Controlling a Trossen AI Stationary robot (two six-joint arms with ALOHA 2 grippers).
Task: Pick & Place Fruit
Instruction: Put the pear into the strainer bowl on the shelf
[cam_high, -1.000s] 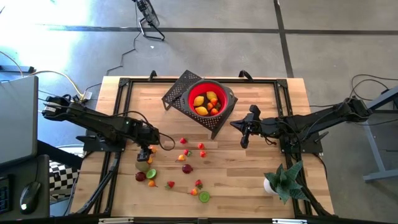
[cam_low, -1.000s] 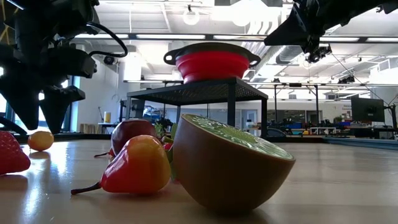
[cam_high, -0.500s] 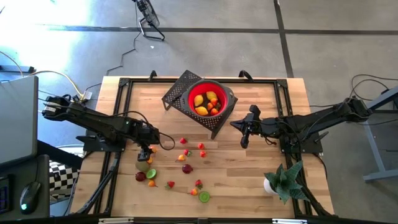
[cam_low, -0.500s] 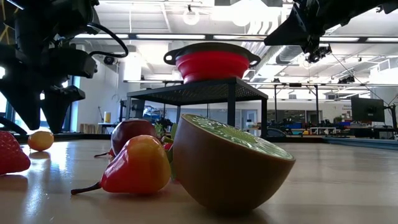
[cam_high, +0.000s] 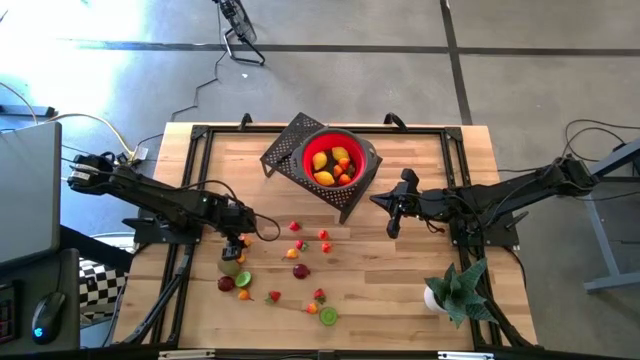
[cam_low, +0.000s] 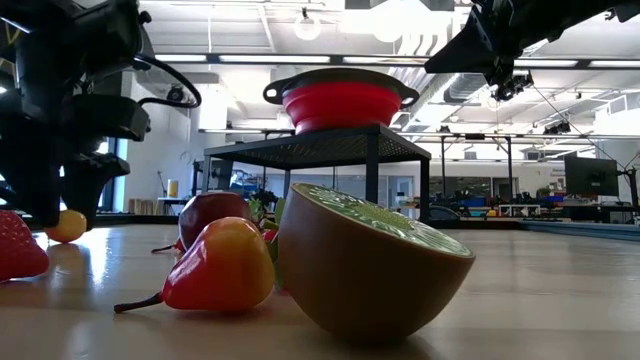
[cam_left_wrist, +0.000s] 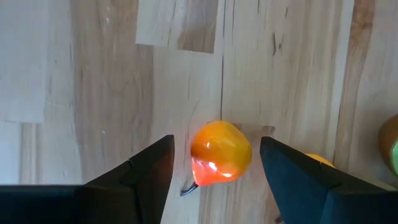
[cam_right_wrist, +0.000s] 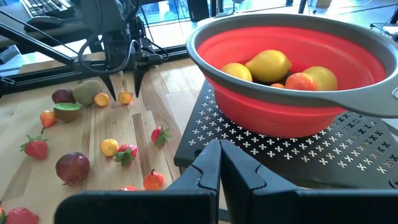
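Grey concrete floor surrounds a pale butcher-block tabletop (cam_high: 400, 300) framed by black rails. Near the far edge, at its middle, a black perforated stand (cam_high: 290, 145) carries a red collapsible bowl (cam_high: 358, 150), which already contains lemons and other yellow, orange and red toy fruit (cam_high: 330, 165).

Most of the remaining fruit lies loose across the near-left part of the tabletop: strawberries, a dark red plum (cam_high: 301, 270), a brown kiwi (cam_high: 229, 266), and a green kiwi half (cam_high: 328, 316) close to the near edge, which fills the low view's foreground beside a red-yellow pear (cam_low: 220, 265). A spiky green plant in a white pot (cam_high: 455, 290) stands near the near-right corner.

The left gripper (cam_left_wrist: 216, 163) is lowered over the left side of the tabletop, its fingers spread wide on either side of a small orange-yellow fruit with a red blush (cam_left_wrist: 220, 153); the fingers (cam_left_wrist: 152, 165) stand apart from it and are not closed on it. A second yellow fruit (cam_left_wrist: 317, 160) lies just beside.

The right gripper (cam_high: 393, 212) hangs above the tabletop right of the stand, aimed toward the bowl, its fingers (cam_right_wrist: 208, 168) pressed together with nothing between them.
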